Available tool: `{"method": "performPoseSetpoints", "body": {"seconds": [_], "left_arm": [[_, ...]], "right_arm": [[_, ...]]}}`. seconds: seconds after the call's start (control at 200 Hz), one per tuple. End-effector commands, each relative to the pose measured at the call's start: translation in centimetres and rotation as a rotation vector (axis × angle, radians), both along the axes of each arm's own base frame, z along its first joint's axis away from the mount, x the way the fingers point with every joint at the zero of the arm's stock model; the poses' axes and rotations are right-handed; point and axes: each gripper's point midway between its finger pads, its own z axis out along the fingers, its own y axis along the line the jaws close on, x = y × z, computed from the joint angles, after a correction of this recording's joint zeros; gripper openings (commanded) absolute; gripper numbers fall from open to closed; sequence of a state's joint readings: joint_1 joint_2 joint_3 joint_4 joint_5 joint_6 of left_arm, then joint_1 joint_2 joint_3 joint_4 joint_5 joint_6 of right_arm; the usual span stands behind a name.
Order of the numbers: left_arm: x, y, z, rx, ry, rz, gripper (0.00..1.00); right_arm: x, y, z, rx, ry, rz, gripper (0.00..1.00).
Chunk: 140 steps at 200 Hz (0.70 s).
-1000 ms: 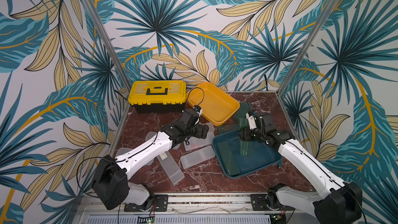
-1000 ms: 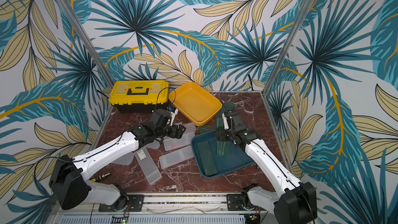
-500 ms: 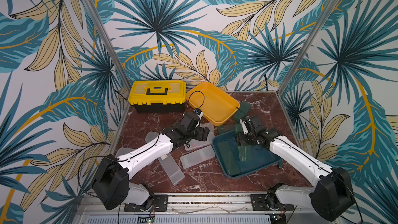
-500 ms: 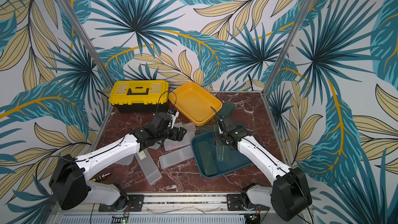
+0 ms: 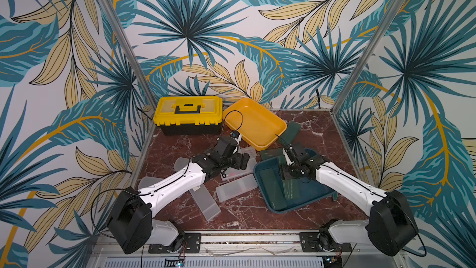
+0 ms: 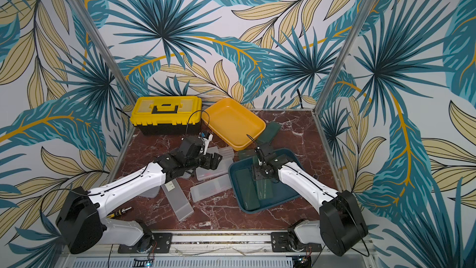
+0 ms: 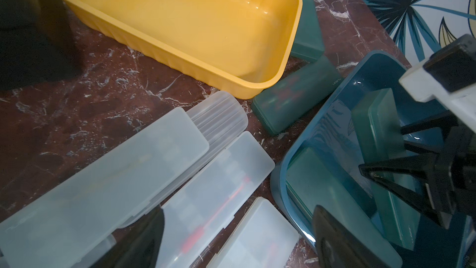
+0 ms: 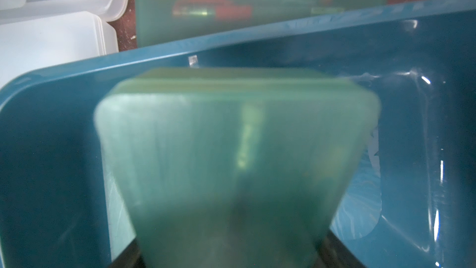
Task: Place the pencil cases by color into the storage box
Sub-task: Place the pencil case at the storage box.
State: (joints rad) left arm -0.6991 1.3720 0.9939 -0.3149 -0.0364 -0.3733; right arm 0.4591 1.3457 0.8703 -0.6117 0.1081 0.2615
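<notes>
While the right gripper (image 5: 293,174) hovers over the teal box (image 5: 257,176) in both top views, we see it clamped mid-length on a green case (image 5: 290,189), directly beneath, long axis across the box. From the left wrist, the left gripper (image 7: 240,208) stands spread above white cases (image 7: 213,197). The right wrist shows the case's end inside the box.

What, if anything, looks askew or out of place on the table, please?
The yellow tray sits skewed and empty, frosted white cases lie overlapping at mixed angles, and two green cases lie beside that tray, outside the teal tray.
</notes>
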Motion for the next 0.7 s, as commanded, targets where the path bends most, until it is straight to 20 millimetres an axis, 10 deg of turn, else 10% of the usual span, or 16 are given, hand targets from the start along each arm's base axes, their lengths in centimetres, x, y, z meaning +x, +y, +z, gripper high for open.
{"method": "performPoseSetpoints", "body": {"seconds": [0.0,0.696], "left_arm": [[-0.2,0.4,0.8,-0.012,-0.037,0.005,0.91],[-0.4,1.3,0.5,0.012,-0.055,0.028,0.91]], "right_arm": [[-1.1,-0.4,-1.2,-0.016,0.041,-0.002,0.62],[-1.6,0.4,-3.0,-0.030,0.130,0.028,0.65]]}}
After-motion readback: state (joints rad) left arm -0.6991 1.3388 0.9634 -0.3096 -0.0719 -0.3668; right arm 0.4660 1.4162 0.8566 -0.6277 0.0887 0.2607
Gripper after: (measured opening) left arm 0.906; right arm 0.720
